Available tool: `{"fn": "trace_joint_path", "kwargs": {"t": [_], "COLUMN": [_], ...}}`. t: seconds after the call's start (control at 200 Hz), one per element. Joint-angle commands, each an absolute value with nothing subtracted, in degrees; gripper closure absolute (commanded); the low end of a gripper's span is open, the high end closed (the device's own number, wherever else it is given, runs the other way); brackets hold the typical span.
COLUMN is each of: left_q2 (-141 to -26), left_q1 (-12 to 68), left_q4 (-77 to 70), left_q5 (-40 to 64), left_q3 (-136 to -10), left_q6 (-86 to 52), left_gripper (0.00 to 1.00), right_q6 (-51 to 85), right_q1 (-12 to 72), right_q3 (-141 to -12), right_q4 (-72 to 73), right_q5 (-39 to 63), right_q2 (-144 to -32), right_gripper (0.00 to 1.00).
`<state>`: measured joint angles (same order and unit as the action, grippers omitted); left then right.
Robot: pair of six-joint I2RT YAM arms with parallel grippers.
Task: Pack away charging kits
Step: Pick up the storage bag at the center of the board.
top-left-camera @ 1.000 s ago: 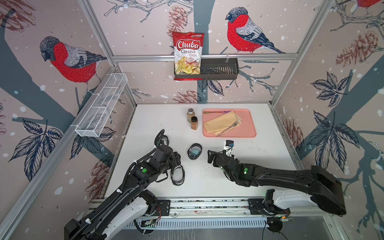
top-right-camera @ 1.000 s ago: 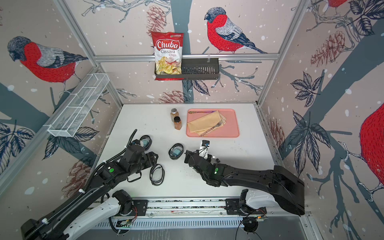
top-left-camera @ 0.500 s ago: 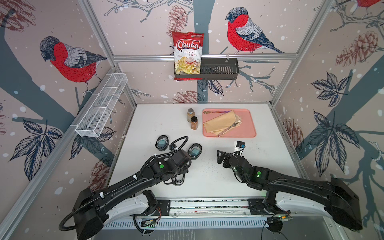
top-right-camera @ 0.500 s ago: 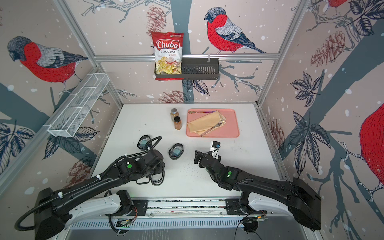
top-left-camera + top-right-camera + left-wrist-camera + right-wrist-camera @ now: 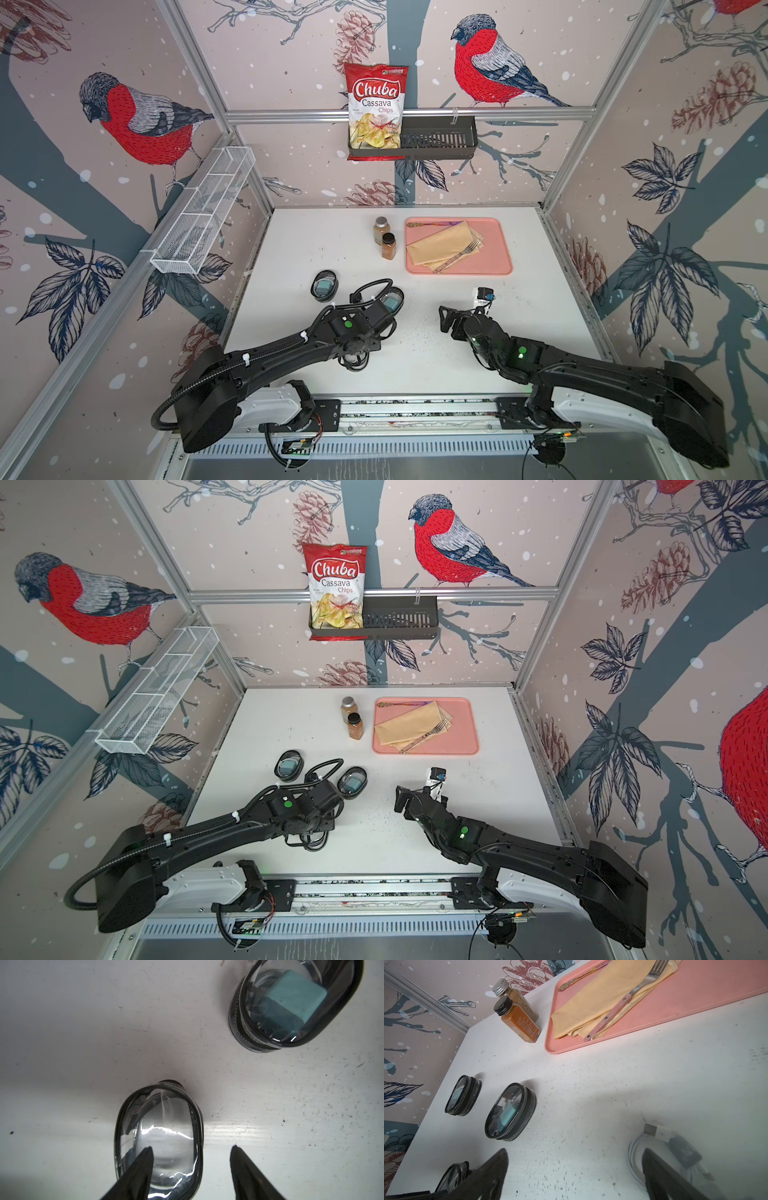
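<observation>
Three oval clear black-rimmed cases lie on the white table. The far left case (image 5: 324,286) (image 5: 463,1096) and the middle case (image 5: 394,300) (image 5: 510,1111) (image 5: 291,1005) each show a teal charger inside. The third case (image 5: 159,1136) (image 5: 353,362) looks empty and lies under my left arm's wrist (image 5: 353,328). My left gripper (image 5: 192,1148) points down, open, with one finger over this case and the other beside its rim. My right gripper (image 5: 575,1153) (image 5: 459,318) is open above bare table. A coiled white cable (image 5: 636,1147) lies by its finger.
Two brown spice jars (image 5: 384,239) stand beside a pink tray (image 5: 494,232) that holds a yellow napkin, a fork and a knife. A white wire basket (image 5: 203,216) hangs on the left wall. A black shelf (image 5: 436,141) with a chips bag hangs on the back wall.
My left arm swung right, from beside the far left case to over the near case, and its jaws narrowed. My right arm moved right, away from the middle case.
</observation>
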<state>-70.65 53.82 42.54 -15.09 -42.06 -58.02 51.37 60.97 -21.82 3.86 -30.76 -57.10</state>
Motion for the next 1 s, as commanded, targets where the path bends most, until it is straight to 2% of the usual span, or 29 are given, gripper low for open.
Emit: {"fn": "trace_joint_path", "kwargs": {"t": [0.0,0.16,0.33,0.505,0.6,0.715,0.87,0.996], "left_q2": [-72.7,-76.5,-79.7,-82.5,-83.6,-84.4,-85.0,-86.8], "left_q1": [54.1,54.4,54.4,54.4,54.4,54.4,54.4,54.4], "left_q4": [41.9,41.5,41.9,43.2,46.2,50.6,51.3,51.6], "left_q5": [-15.7,-15.5,-16.3,-18.4,-21.1,-24.3,-24.8,-24.8], "left_q3": [-41.9,-42.7,-43.9,-44.8,-45.9,-47.8,-47.9,-48.1], "left_q6": [-57.7,-57.3,-57.1,-57.7,-58.5,-59.7,-59.2,-59.2], "left_gripper": [0.4,0.44,0.58,0.63,0.62,0.54,0.48,0.46], "right_q6": [51.6,51.7,51.6,51.7,51.6,51.6,51.6,51.5], "right_q1": [60.7,60.4,60.2,60.1,60.1,60.0,59.9,59.9], "right_q3": [-21.7,-21.5,-21.4,-21.2,-21.0,-20.7,-20.2,-20.4], "right_q4": [5.4,6.2,6.3,6.4,6.8,7.4,8.7,8.9], "right_q5": [-29.5,-28.5,-28.2,-27.8,-27.6,-27.1,-26.6,-26.2], "right_q2": [-58.1,-59.1,-59.3,-59.2,-59.2,-59.2,-59.8,-60.5], "right_gripper": [0.01,0.01,0.01,0.01,0.01,0.01,0.01,0.01]}}
